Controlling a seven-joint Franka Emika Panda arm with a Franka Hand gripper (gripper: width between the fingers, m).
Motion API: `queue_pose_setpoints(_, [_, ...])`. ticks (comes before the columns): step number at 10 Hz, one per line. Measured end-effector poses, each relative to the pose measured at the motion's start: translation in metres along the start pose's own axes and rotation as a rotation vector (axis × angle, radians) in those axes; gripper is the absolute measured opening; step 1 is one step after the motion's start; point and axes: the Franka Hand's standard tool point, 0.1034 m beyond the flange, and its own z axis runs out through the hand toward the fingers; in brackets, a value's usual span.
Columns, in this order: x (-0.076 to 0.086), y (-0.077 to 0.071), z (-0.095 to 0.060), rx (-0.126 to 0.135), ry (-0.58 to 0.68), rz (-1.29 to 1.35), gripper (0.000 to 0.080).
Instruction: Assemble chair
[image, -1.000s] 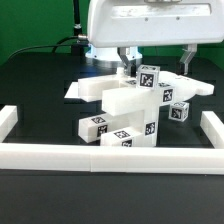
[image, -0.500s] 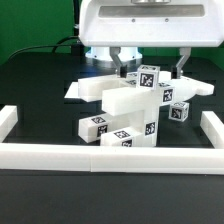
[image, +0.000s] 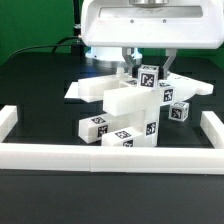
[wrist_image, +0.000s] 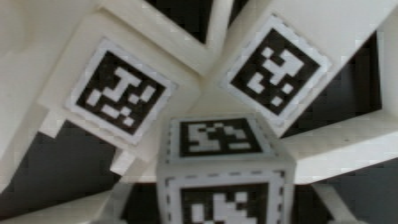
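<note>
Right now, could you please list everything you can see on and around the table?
chair parts: a cluster whose exact count I cannot tell, white with black-and-white tags, piled mid-table
tagged blocks: two, white, one on top of the pile, between the fingers of the hand, the other on the table, right of the pile in the exterior view
flat plate: one, white, behind the pile toward the exterior view's left
border rail: one, white, untagged, along the front and both sides
table: one, black surface
green backdrop: one, behind the table
cable: one, dark, far side at the exterior view's left
hand: one, white housing with dark fingers, around the tagged block on top of the pile; whether it grips yet is unclear
</note>
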Motion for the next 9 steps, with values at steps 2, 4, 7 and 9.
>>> queue_pose_setpoints(2, [-0.0003, -0.0007, 0.0000, 0.004, -0.001, 0.135, 0.0285])
queue_pose_setpoints(4, [-0.0006, -0.0015, 0.0000, 0.009, -0.003, 0.246, 0.0285])
queue_pose_setpoints(7, [0.0016, 0.0013, 0.0000, 0.031, -0.013, 0.578, 0.0285])
queue_pose_setpoints(9, [0.0005, -0.0010, 0.0000, 0.037, -0.021, 0.778, 0.0285])
